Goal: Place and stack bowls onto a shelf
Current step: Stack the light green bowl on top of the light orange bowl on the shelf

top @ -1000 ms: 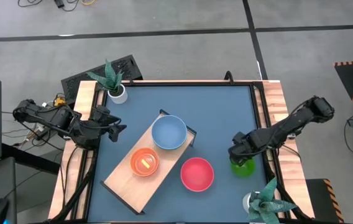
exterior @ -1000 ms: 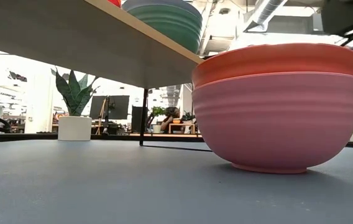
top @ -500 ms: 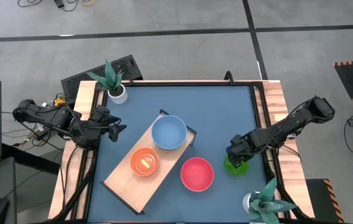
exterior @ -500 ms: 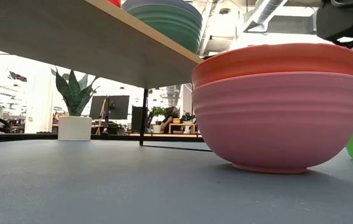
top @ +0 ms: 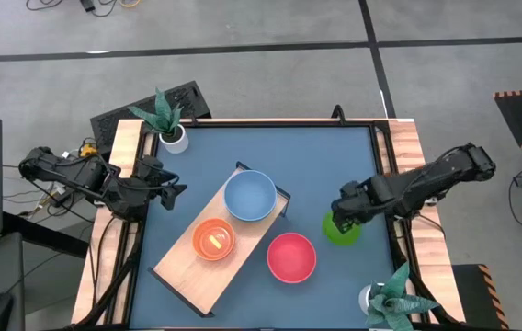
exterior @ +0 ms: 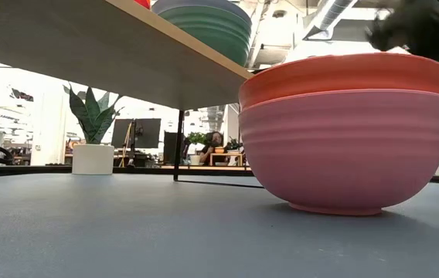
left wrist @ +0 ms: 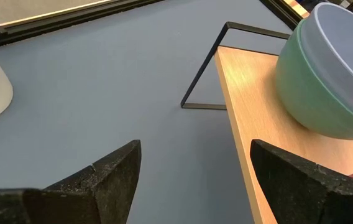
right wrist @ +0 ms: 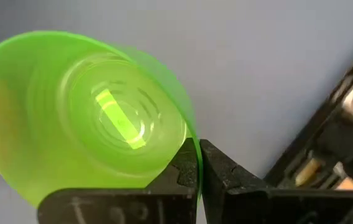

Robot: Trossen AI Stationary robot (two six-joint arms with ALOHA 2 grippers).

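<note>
Lime bowl (right wrist: 89, 118) pinched by its rim in the right gripper (top: 346, 213), fingers (right wrist: 223, 171) clamped together on the thin edge.
Round, bright, translucent green, ribbed inside, held tilted just beside the pink bowl (top: 291, 256). Beyond that, the shelf (top: 217, 241) with blue (top: 249, 196) and orange (top: 213, 239) bowls. Farthest off, left gripper (top: 171, 188) waiting at the table edge, fingers (left wrist: 111, 171) spread apart. No readable writing.
</note>
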